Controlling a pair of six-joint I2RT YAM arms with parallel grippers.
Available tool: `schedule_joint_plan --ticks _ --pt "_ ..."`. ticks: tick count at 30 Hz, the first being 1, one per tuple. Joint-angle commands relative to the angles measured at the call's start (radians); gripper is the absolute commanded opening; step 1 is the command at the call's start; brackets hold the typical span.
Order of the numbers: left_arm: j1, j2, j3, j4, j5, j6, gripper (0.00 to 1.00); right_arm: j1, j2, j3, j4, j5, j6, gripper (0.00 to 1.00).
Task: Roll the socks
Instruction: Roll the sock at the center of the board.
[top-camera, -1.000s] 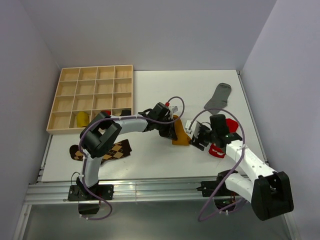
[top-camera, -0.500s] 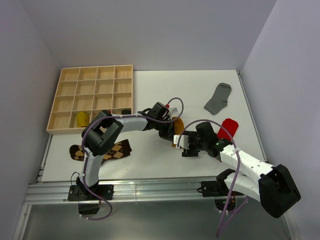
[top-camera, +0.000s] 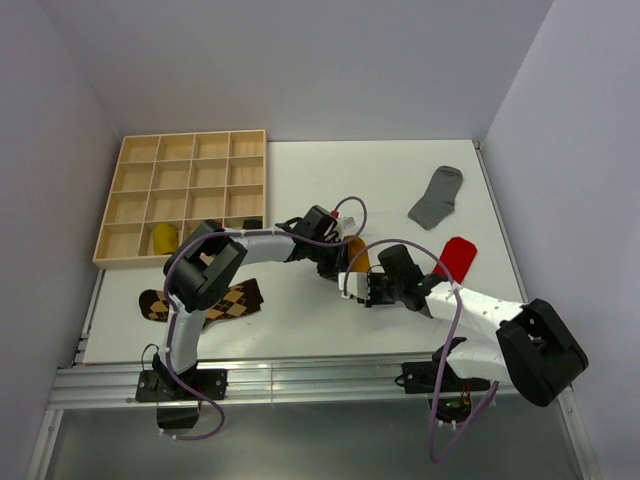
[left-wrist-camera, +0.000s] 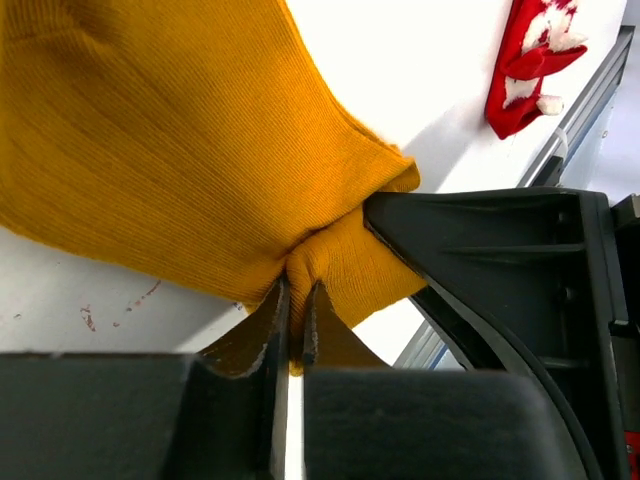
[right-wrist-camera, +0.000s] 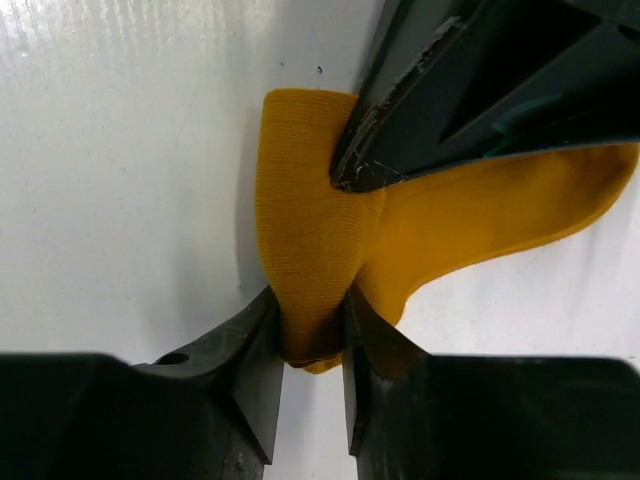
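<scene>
From above, one mustard bundle sits in a front cell of the wooden tray; the grey sock, red sock and argyle socks lie flat and unrolled, so most of the job looks left. Mid-table, the left gripper and right gripper meet over the mustard sock, mostly hiding it. Left wrist view: its jaws pinch a fold, nearly touching. Right wrist view: those jaws clamp another fold narrowly; whether a roll has begun I can't tell
</scene>
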Motion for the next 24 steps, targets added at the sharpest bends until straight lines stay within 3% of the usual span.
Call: schedule_joint_plan --ticks 1,8,19,24 --pt "-0.003 0.011 -0.068 -0.070 -0.040 -0.002 0.09 0.004 0.032 0.058 -0.027 -0.011 0.040 0.29" --pt "0.008 -0.103 -0.167 0.041 -0.158 -0.015 0.39 -0.019 0.126 0.240 -0.296 -0.169 0.093 0.25" --pt "0.032 -0.373 -0.425 0.306 -0.448 -0.067 0.47 -0.159 0.423 0.523 -0.661 -0.309 0.110 0.25" --pt "0.026 -0.463 -0.503 0.406 -0.484 -0.007 0.48 -0.188 0.596 0.663 -0.823 -0.307 0.124 0.25"
